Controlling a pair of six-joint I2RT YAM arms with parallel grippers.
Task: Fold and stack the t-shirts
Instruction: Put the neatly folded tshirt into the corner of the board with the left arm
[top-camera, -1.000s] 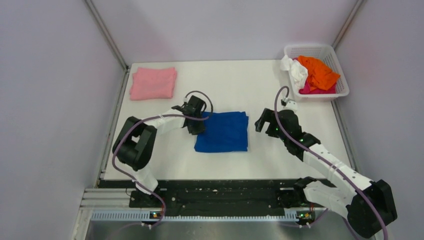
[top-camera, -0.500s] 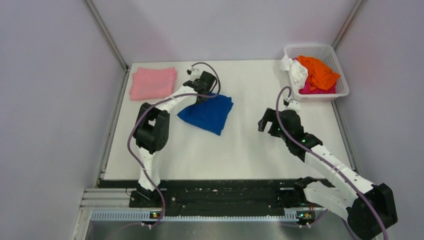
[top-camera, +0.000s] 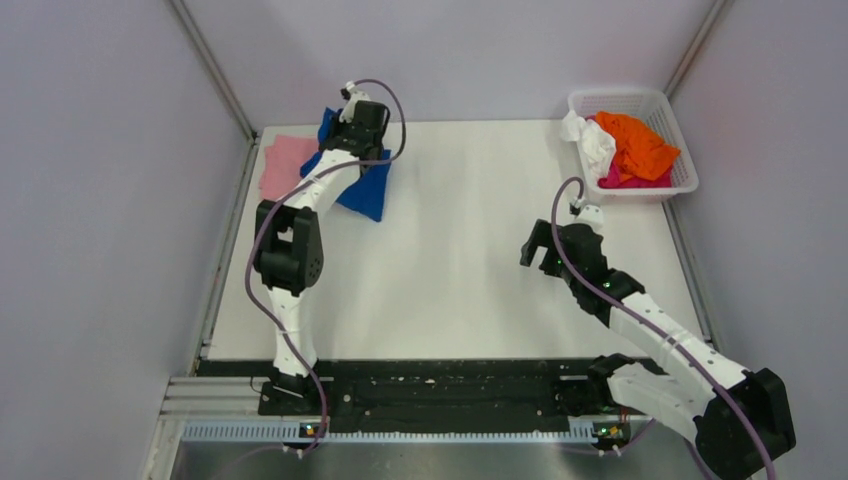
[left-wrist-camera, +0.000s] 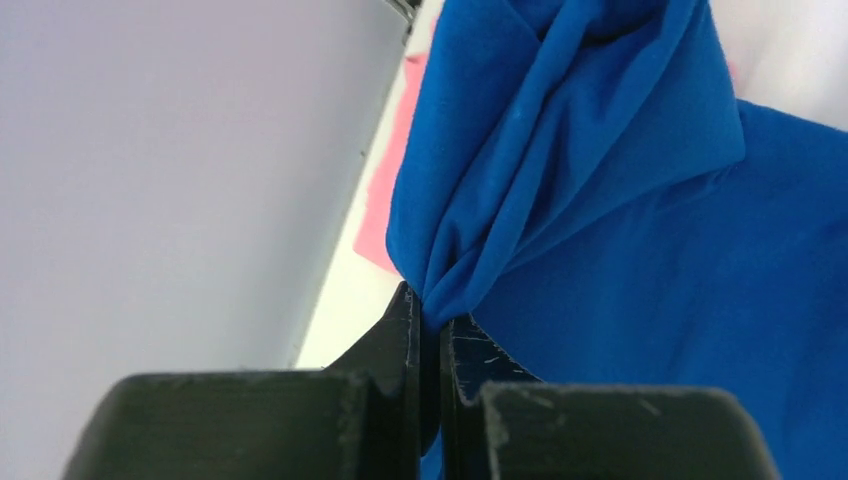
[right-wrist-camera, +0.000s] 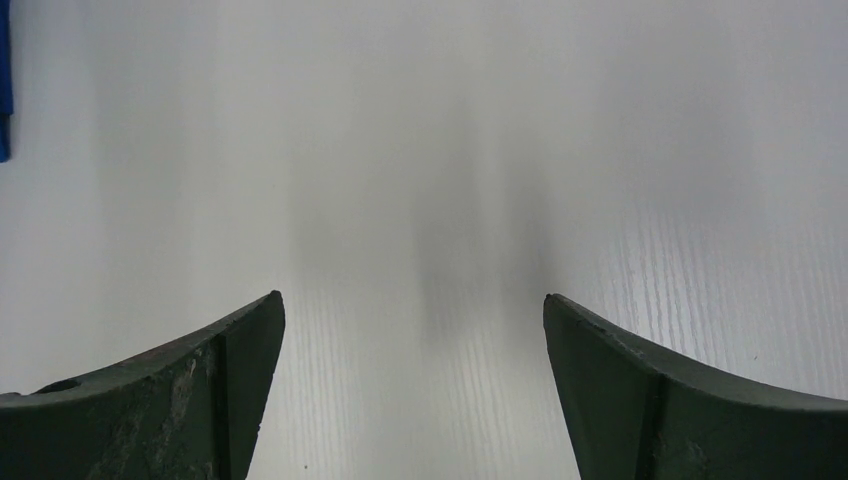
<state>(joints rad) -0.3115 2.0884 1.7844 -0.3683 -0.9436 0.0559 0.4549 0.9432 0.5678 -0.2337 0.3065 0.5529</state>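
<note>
Blue cloth fills most of my left wrist view. The blue tee (left-wrist-camera: 620, 200) hangs there in gathered folds. My left gripper (left-wrist-camera: 428, 310) is pinched tight on one bunched edge of it, and the two fingers nearly meet with only cloth between them.

From above, this tee hangs over the right edge of the pink tee (top-camera: 285, 165) and covers that part. My left arm crosses in front of it. So I cannot tell how much of the blue cloth touches the pink one or the table (top-camera: 470, 260), and I cannot tell which face of it is turned up. The pink tee itself lies folded and flat, with its right side hidden.

My right gripper (top-camera: 535, 245) is well apart from the pink tee, far to its right and nearer to my bases. Its fingers are spread wide over the bare table. In the right wrist view only the two fingertips show, cut off by the lower edge. A thin blue sliver at the left border is too small to make out.

Far to the right of the pink tee stands the basket (top-camera: 620, 98). An orange tee (top-camera: 635, 145) lies on top in it and a white tee (top-camera: 595, 140) spills over its left rim. The magenta tee (top-camera: 625, 178) is mostly buried, so only a strip shows. What lies deeper I cannot see.
</note>
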